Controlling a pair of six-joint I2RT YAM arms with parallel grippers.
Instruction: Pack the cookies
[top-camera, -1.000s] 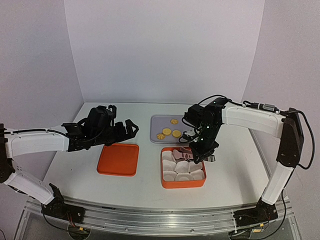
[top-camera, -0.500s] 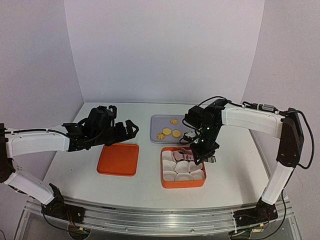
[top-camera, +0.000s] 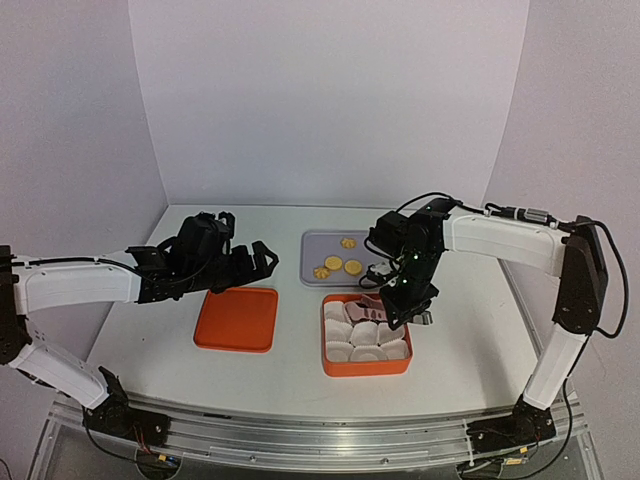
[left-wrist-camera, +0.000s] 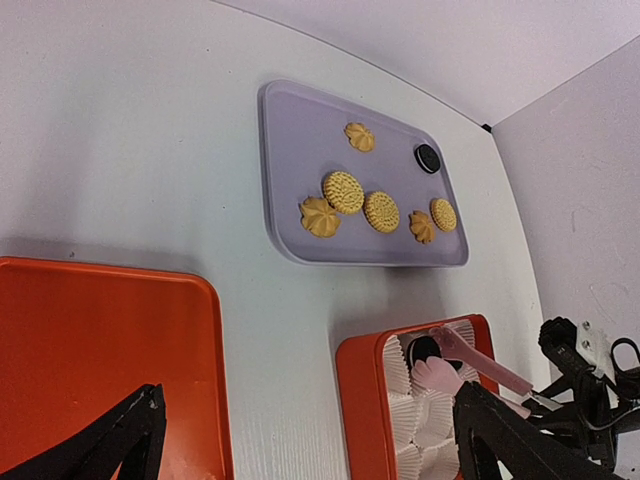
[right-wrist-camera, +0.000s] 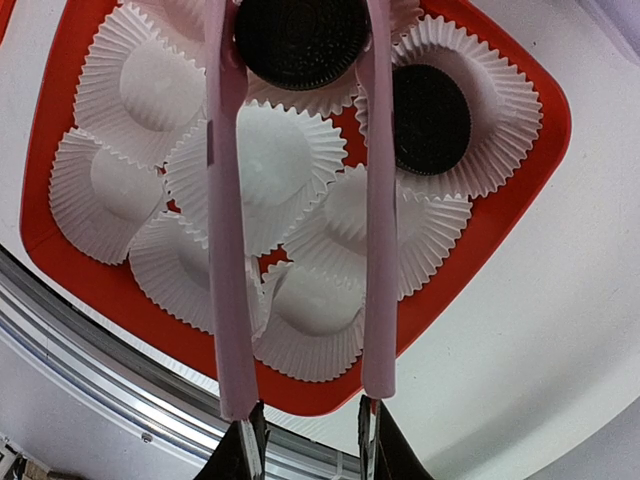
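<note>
My right gripper (right-wrist-camera: 305, 440) is shut on pink tongs (right-wrist-camera: 228, 250). The tong tips pinch a black cookie (right-wrist-camera: 300, 40) over the far part of the orange box (right-wrist-camera: 480, 270), which is full of white paper cups. A second black cookie (right-wrist-camera: 430, 118) lies in a corner cup. In the left wrist view, several golden cookies (left-wrist-camera: 343, 191) and one black cookie (left-wrist-camera: 427, 157) lie on the grey tray (left-wrist-camera: 290, 120). My left gripper (top-camera: 245, 262) is open and empty above the orange lid (top-camera: 237, 320).
The box (top-camera: 365, 368) sits just in front of the tray (top-camera: 312, 245) in the top view, with the lid to its left. White walls close the back and both sides. A metal rail runs along the near edge.
My right gripper has stayed over the box with the tongs and black cookie. The left arm has barely moved.
</note>
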